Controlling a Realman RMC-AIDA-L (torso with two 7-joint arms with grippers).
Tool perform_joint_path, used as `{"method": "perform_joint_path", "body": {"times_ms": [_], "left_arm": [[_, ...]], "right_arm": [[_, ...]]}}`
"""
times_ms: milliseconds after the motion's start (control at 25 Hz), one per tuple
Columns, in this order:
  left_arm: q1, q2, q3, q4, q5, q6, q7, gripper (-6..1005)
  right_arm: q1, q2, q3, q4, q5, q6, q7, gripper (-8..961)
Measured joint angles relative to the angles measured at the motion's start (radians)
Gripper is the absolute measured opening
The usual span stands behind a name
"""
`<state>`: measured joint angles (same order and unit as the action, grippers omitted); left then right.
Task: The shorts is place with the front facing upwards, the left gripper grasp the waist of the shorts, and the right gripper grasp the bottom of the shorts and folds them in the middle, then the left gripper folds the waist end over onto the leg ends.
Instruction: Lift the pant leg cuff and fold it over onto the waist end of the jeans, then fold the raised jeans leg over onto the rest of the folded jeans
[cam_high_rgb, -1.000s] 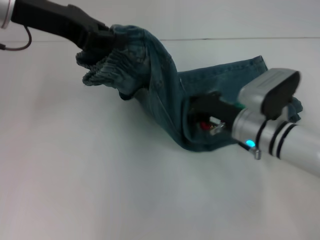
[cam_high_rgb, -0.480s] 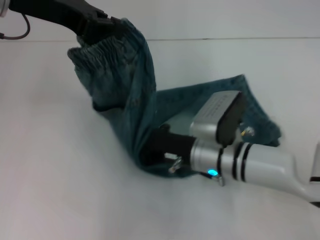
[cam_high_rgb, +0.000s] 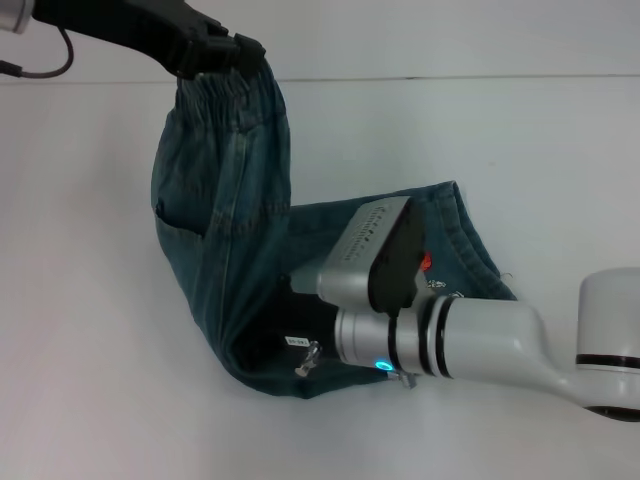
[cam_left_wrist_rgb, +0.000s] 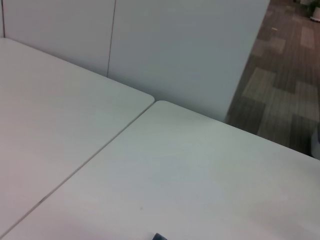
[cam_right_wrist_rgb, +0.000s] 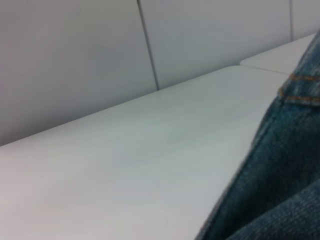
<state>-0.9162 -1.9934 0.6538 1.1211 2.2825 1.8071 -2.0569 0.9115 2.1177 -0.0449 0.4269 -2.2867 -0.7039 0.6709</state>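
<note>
Two claws work the shorts (cam_high_rgb: 230, 250) at once. In the head view the left claw (cam_high_rgb: 225, 55) sits in the upper left of the frame, pinched tight on the waist (cam_high_rgb: 225, 92), the gathered elastic band bunched just under its fingers. From there the denim hangs as a tall fold down the left-centre of the frame to a creased bend low in the middle, near the table (cam_high_rgb: 120, 400). A second layer of denim runs from that bend up and right toward the centre-right, lying flat on the table with a stitched edge along its upper side.

The right claw (cam_high_rgb: 300, 340) lies low in the centre, buried inside the fold at the bend; whether its fingers are apart or together on the cloth cannot be told, as the denim hides them. Its silver wrist with the cyan light (cam_high_rgb: 382, 365) stretches off to the lower right.

The right wrist view shows denim with orange stitching at the right edge over the white table. The left wrist view shows only table tops, a wall and carpeted floor.
</note>
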Motion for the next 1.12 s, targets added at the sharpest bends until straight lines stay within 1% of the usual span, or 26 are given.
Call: {"method": "perform_joint_path", "body": {"times_ms": [80, 240, 360, 480, 560, 680, 840, 960, 1120], "left_arm": [[0.0, -0.002, 0.0, -0.004, 0.0, -0.001, 0.001, 19], [0.001, -0.006, 0.003, -0.009, 0.0, -0.005, 0.003, 18], [0.001, -0.015, 0.006, -0.009, 0.0, -0.006, 0.005, 16], [0.003, -0.024, 0.013, -0.009, 0.0, -0.005, 0.01, 17], [0.004, -0.032, 0.016, -0.009, 0.0, -0.004, 0.014, 17], [0.003, -0.046, 0.029, -0.009, -0.001, -0.003, 0.019, 18], [-0.001, -0.069, 0.081, -0.01, -0.02, -0.017, 0.02, 19], [-0.007, -0.092, 0.12, -0.01, -0.037, -0.05, 0.02, 20], [-0.021, -0.127, 0.169, -0.015, -0.043, -0.102, 0.021, 21]], "right_arm": [[-0.012, -0.005, 0.003, -0.007, -0.006, -0.002, 0.013, 2], [-0.027, -0.007, -0.004, -0.022, -0.008, -0.015, 0.026, 2], [-0.041, -0.01, -0.005, -0.038, -0.009, -0.019, 0.027, 1], [-0.067, -0.017, -0.004, -0.075, -0.01, -0.038, 0.041, 1], [-0.095, -0.02, -0.006, -0.138, -0.01, -0.086, 0.073, 1], [-0.141, -0.021, 0.002, -0.249, -0.006, -0.184, 0.116, 1], [-0.198, -0.026, 0.057, -0.387, 0.032, -0.305, 0.161, 1], [-0.23, -0.027, 0.107, -0.469, 0.116, -0.366, 0.16, 2], [-0.259, -0.03, 0.128, -0.535, 0.294, -0.428, 0.157, 16]]}}
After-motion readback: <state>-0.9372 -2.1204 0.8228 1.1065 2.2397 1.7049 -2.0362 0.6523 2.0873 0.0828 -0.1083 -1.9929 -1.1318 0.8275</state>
